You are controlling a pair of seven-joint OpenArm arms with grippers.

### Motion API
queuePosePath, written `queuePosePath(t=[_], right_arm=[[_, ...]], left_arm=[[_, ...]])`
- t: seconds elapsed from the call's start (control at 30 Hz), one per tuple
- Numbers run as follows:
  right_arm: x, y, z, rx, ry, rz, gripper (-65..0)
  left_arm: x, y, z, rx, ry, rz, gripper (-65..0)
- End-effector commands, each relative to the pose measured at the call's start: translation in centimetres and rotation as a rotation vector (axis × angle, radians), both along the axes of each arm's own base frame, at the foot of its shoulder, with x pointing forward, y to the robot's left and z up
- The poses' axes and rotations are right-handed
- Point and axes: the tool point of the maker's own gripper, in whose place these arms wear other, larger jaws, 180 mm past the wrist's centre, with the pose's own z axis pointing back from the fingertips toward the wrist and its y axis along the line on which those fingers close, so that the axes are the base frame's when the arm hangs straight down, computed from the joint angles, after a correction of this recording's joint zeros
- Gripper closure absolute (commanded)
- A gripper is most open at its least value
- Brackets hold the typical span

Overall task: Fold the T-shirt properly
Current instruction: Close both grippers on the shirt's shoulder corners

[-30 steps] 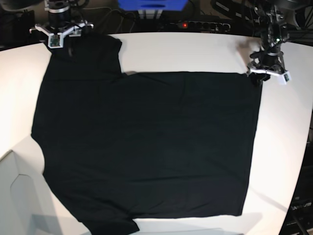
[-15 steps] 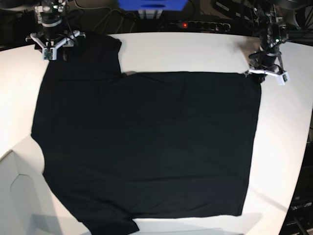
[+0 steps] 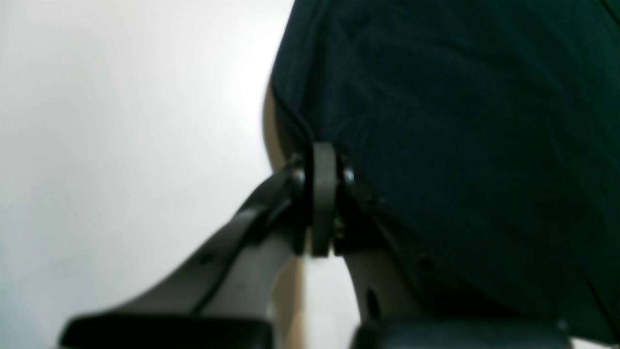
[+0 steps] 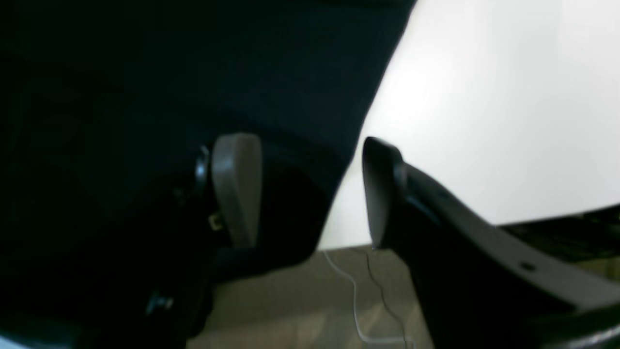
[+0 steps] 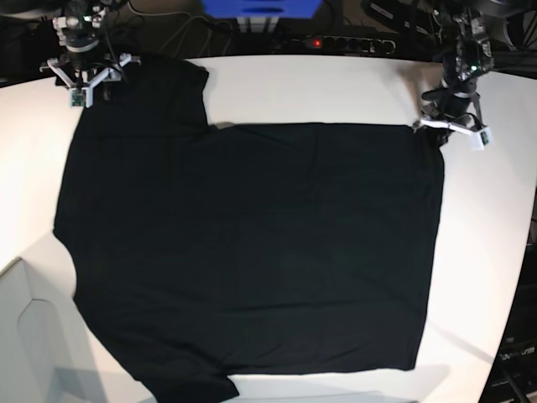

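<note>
1. The T-shirt [image 5: 252, 252] lies spread flat on the white table [image 5: 336, 88], plain black side up, its near hem running close along the table's front edge and one sleeve hanging toward the front-left corner; no fold has been made yet

2. Farther back, at the shirt's far corner near the table's back-right corner, the left gripper [image 5: 438, 134] has just snapped together: a second ago its jaws stood apart, now the wrist view shows them pinched tight on the cloth's edge [image 3: 290, 121], with fabric bunched right at the tips

3. At the back-left corner of the table, the right gripper [image 5: 84, 80] has drifted a little forward and down over the far sleeve and hangs with its jaws wide apart, one finger [image 4: 237, 189] over the dark cloth and the other over bare table, clamping nothing

4. My reading: one corner is secured, so the right side must still close on its sleeve before any lift and fold can begin
</note>
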Motion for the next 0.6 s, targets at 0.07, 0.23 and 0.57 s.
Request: queuePosePath(t=[0.07, 0.23, 0.57], right_arm=[[-0.3, 0.0, -0.3, 0.005, 0.008, 0.029, -33.5], [-1.3, -0.4, -1.7, 0.012, 0.053, 0.026, -33.3], [-1.5, -0.2, -2.0, 0.018, 0.060, 0.027, -19.6]], left_arm=[[0.4, 1.2, 1.3, 0.031, -0.038, 0.012, 0.0], [0.0, 1.2, 1.0, 0.032, -0.027, 0.013, 0.0], [-0.1, 1.2, 1.0, 0.032, -0.027, 0.013, 0.0]])
